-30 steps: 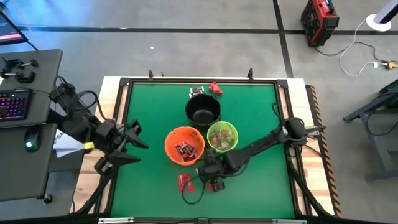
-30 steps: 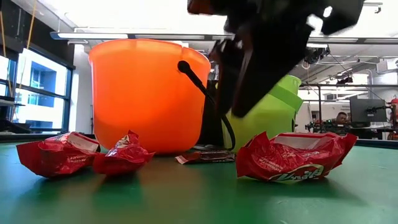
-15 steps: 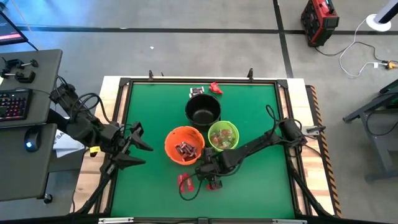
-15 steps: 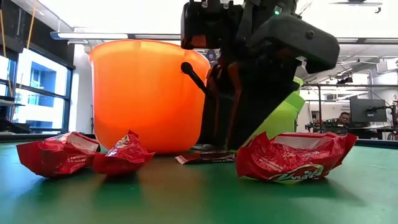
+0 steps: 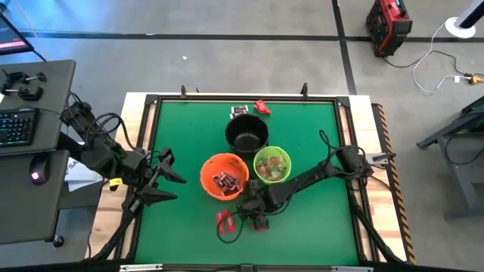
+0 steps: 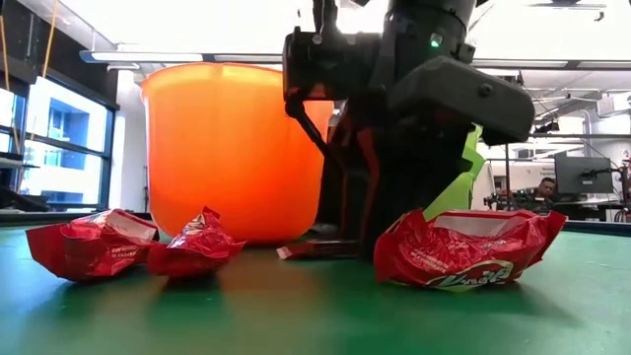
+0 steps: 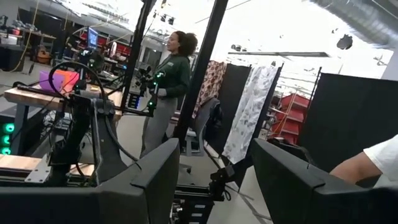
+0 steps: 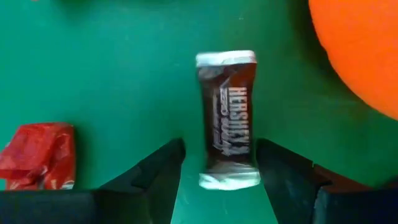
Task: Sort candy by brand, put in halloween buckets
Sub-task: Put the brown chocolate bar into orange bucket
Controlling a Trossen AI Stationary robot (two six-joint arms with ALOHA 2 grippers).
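Two right gripper (image 8: 217, 171) fingers (image 8: 155, 168) apart, straddling brown candy bar (image 8: 227, 118) on table (image 8: 112, 68).

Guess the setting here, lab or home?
Most likely a robotics lab or open workshop: a green-topped test table with two arms, a desk with keyboard beside it, and monitors and ceiling strip lights behind. The right claw is open around a Hershey's bar.

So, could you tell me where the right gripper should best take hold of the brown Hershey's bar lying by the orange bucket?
Across its narrow middle, from straight above. The Hershey's bar lies flat on the green table, its long sides free, and the right gripper already has a finger on each side, open.
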